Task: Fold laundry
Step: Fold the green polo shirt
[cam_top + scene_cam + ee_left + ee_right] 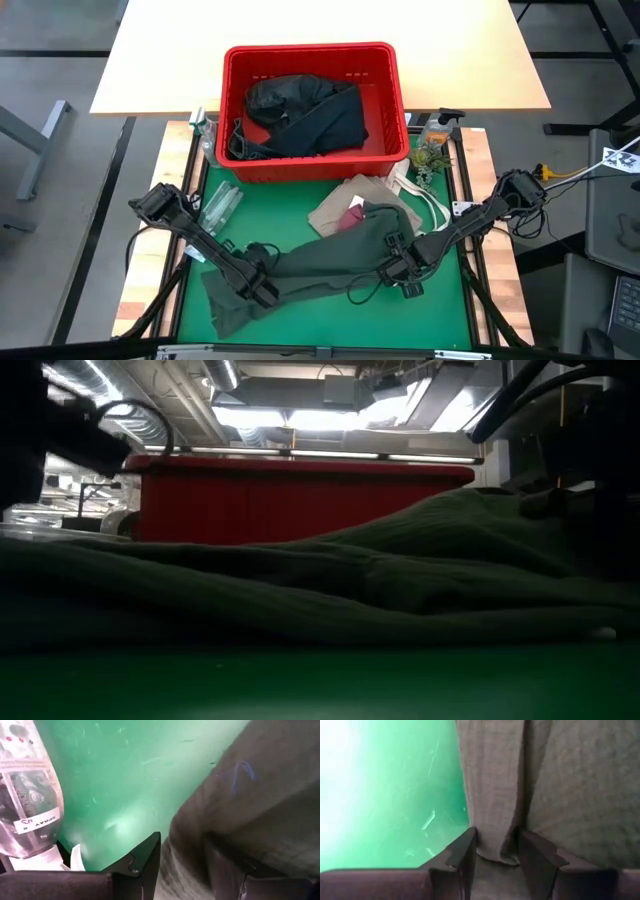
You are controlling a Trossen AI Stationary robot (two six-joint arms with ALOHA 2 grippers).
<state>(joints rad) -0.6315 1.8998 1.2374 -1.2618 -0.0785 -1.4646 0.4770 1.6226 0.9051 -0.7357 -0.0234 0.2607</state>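
Observation:
An olive-green shirt [320,265] lies spread slantwise across the green mat [330,325], and in the low view its folds [330,585] rest on the mat. My left gripper [262,288] is on its left part and my right gripper [398,268] on its right part, both shut on its cloth. A tan top [345,200] with a maroon piece [352,220] lies just behind the shirt. Black garments [300,115] lie in the red basket [310,60]. My left gripper [182,862] pinches the shirt's cloth near its edge [185,840] between its two fingers, coming steeply from above. The cloth around the fingers lies slack on the mat; one layer or several, I cannot tell. My right gripper [497,851] pinches a narrow lengthwise fold [495,835] beside the shirt's edge between its two fingers. The fingers point straight down. The rest of the shirt lies on the mat around the hold.
A clear plastic bottle [220,205] lies on the mat's far left, close to my left arm, and shows in the left wrist view [30,795]. A spray bottle and small items [432,140] stand at the far right by the basket. Bare mat lies along the near edge.

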